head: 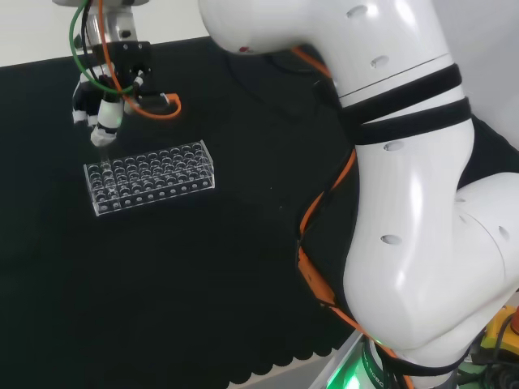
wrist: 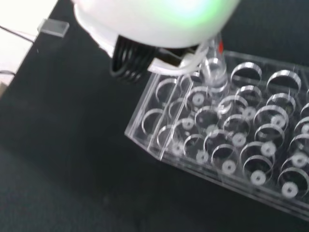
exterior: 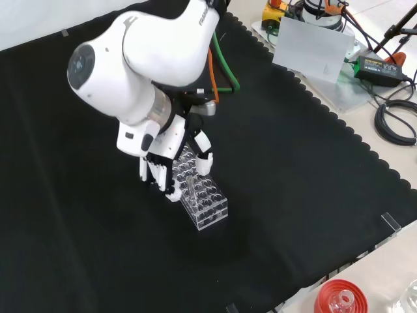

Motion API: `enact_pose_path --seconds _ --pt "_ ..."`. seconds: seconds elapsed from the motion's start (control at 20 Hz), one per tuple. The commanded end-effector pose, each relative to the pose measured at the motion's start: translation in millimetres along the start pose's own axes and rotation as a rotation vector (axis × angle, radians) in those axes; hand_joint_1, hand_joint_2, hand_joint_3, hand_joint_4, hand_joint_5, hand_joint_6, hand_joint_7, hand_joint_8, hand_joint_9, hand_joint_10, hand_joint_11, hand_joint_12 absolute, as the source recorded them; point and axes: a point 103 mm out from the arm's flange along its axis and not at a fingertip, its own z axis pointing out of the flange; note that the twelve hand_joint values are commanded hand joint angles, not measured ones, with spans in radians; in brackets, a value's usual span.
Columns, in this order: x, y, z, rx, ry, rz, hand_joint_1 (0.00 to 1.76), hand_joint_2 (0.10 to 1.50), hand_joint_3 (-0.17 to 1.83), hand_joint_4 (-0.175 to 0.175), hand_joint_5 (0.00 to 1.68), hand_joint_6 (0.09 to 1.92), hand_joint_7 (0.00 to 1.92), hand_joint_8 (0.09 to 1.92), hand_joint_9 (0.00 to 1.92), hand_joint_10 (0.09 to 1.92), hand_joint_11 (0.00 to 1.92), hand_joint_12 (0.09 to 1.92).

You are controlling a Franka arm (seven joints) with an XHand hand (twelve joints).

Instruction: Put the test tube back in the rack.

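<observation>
Clear plastic is what you are dealing with here: the rack [head: 149, 177] is a see-through block with rows of round holes, lying on the black cloth [head: 203, 284] in the left half of the head view. In the front view the same rack [exterior: 201, 194] sits just below the middle of the frame, its upper end tucked under the arm.

Your hand [head: 101, 109] hangs in the upper left of the head view, directly above the rack's left end, fingers curled downward. In the front view the hand [exterior: 171, 164] reaches down with its black and white fingers closed around a thin clear test tube [exterior: 189, 184] that stands roughly upright over the rack's upper holes.

In the wrist view the test tube [wrist: 213, 67] appears as a glassy cylinder, nearly invisible against the rack [wrist: 227, 140], its lower end at one of the holes near the rack's edge. You cannot tell from these views whether it has entered a hole.
</observation>
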Motion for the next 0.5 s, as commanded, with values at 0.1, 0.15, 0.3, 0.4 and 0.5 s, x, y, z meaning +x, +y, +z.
enact_pose_path --seconds 0.1,0.15,0.3,0.4,0.5 --pt "-11 -29 -60 -0.146 -0.042 0.002 1.16 0.44 0.69 -0.029 0.45 0.81 0.71 0.9 0.86 0.97 0.43 1.49" --pt "-12 -33 -67 -0.16 -0.047 0.004 1.16 0.44 0.69 -0.028 0.45 0.81 0.71 0.9 0.86 0.96 0.43 1.49" --pt "-17 -49 -86 -0.206 -0.058 0.013 1.16 0.45 0.69 -0.028 0.45 0.81 0.71 0.9 0.86 0.96 0.42 1.49" --pt "-19 -61 -97 -0.234 -0.06 0.02 1.16 0.45 0.69 -0.027 0.45 0.81 0.71 0.9 0.86 0.96 0.42 1.5" --pt "-22 -72 -105 -0.261 -0.06 0.03 1.15 0.45 0.69 -0.027 0.46 0.8 0.71 0.9 0.86 0.96 0.42 1.5"
